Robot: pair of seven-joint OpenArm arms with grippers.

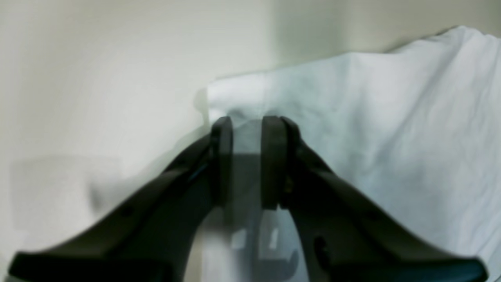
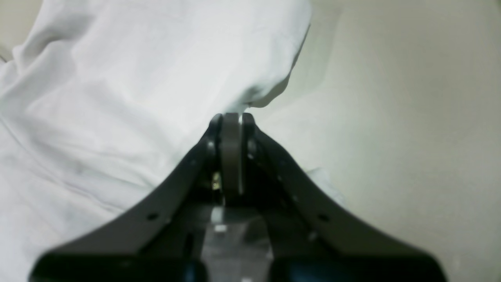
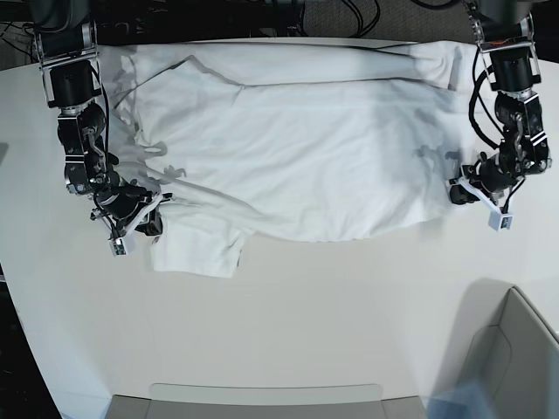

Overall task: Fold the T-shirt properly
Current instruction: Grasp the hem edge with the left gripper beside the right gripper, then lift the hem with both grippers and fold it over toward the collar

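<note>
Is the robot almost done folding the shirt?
Not nearly. The wrinkly white cotton T-shirt lies spread wide on the pale tabletop, with perhaps one fold along its far edge. The right gripper is shut at a shirt edge, and the left gripper has its jaws apart around the opposite edge. Most folds remain.

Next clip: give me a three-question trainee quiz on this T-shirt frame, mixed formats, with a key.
1. True or false: the T-shirt lies spread across the table.
2. Multiple choice: the right hand is
A. wide open above bare table
B. shut at the shirt's edge
C. out of every view
3. Fill in: in the left wrist view, the left hand has a visible ___ between its fingers, at the shirt's corner.

Key: 1 true; 2 B; 3 gap
</note>
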